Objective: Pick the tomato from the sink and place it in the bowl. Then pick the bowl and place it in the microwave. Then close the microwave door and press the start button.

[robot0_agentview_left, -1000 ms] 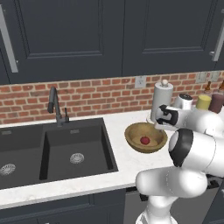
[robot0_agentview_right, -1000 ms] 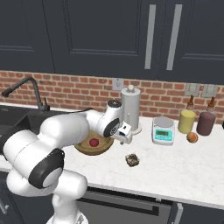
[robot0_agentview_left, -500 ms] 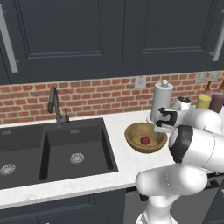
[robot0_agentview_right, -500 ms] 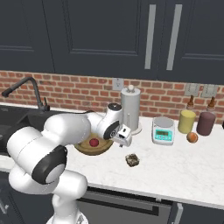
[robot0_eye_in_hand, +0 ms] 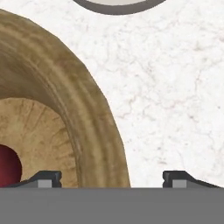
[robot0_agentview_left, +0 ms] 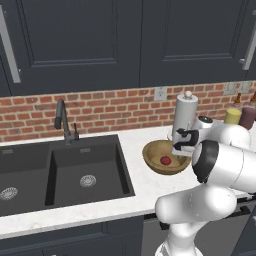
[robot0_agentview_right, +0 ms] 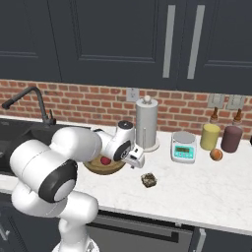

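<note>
The wooden bowl (robot0_agentview_left: 151, 151) stands on the white counter right of the sink (robot0_agentview_left: 60, 172), with the red tomato (robot0_agentview_left: 165, 160) lying inside it. My gripper (robot0_agentview_left: 181, 148) hangs at the bowl's right rim, in front of the paper-towel roll. From the right base view the bowl (robot0_agentview_right: 97, 168) and tomato (robot0_agentview_right: 105, 160) sit just left of the gripper (robot0_agentview_right: 135, 160). In the hand view the gripper (robot0_eye_in_hand: 111, 177) is open, its fingertips (robot0_eye_in_hand: 47, 178) set wide on either side of the bowl's rim (robot0_eye_in_hand: 96, 127), and the tomato (robot0_eye_in_hand: 6, 168) shows at the left edge. The microwave is out of view.
A paper-towel roll (robot0_agentview_right: 146, 123) stands just behind the gripper. To the right are a small scale (robot0_agentview_right: 184, 146), a yellow jar (robot0_agentview_right: 210, 136), a dark jar (robot0_agentview_right: 231, 139) and an orange-brown ball (robot0_agentview_right: 215, 154). A small dark lump (robot0_agentview_right: 148, 180) lies on the counter. A black faucet (robot0_agentview_left: 62, 120) rises behind the sink.
The hand has edged slightly left and down over the bowl's rim. The bowl and the tomato have stayed where they were.
</note>
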### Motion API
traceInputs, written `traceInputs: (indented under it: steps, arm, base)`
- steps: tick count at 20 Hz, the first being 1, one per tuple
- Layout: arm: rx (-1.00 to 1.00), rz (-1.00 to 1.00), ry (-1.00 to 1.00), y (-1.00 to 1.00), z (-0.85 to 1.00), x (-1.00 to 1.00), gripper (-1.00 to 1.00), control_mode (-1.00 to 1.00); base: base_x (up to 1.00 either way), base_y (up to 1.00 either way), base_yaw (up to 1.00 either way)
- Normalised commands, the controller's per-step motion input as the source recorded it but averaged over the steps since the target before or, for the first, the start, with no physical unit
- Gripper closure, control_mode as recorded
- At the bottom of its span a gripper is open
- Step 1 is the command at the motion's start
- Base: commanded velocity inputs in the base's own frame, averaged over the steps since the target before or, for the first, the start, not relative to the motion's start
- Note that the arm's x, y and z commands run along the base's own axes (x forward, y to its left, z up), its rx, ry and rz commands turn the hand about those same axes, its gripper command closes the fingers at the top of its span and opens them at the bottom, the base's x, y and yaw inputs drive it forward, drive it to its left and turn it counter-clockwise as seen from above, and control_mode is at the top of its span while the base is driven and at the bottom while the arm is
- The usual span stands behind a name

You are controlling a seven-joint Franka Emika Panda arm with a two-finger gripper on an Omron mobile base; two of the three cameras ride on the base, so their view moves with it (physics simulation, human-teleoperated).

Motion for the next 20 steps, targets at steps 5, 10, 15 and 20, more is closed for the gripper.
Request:
traceInputs:
  steps: [5,10,15,20]
  arm:
    - [0.01,0.0,0.0,0.02,-0.05,0.0,1.0,-1.0]
    - [0.01,0.0,0.0,0.0,0.0,0.0,1.0,-1.0]
    - [0.11,-0.1,-0.03,0.0,0.03,-0.19,1.0,-1.0]
    - [0.04,-0.23,-0.09,0.0,0.32,-0.51,1.0,-1.0]
  base:
    - [0.0,0.0,0.0]
    - [0.0,0.0,0.0]
    - [0.0,0.0,0.0]
    - [0.0,0.0,0.0]
